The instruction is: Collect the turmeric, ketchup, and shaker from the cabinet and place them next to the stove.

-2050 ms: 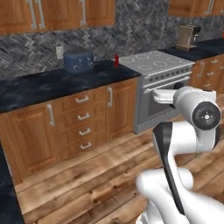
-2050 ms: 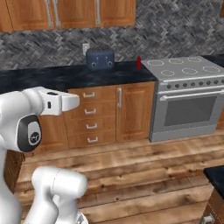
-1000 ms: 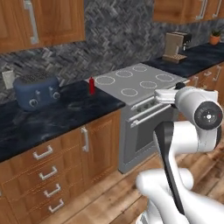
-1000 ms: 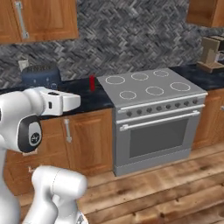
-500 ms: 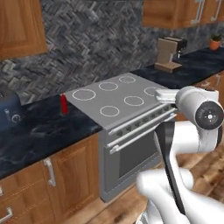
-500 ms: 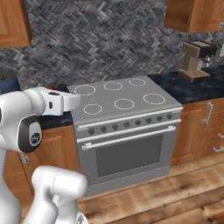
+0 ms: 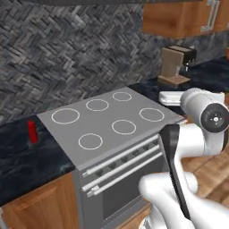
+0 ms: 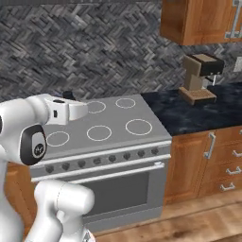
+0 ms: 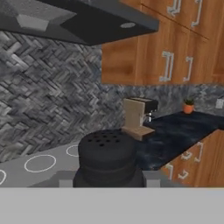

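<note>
The black shaker (image 9: 106, 154) is gripped upright between the end effector (image 9: 106, 178) fingers at lower centre, kept level for setting down. The ketchup (image 7: 32, 131) is stood on the worktop (image 7: 22, 156), just left of the stove (image 7: 107, 120).

We see a grey stove (image 7: 112, 129) top marked with white rings, a red ketchup (image 7: 32, 132) bottle on speckled black counter (image 8: 189, 113), and a grey herringbone backsplash (image 7: 67, 58). The shaker (image 9: 106, 157) is black; the cabinet (image 9: 144, 48) is orange-brown wood.
</note>
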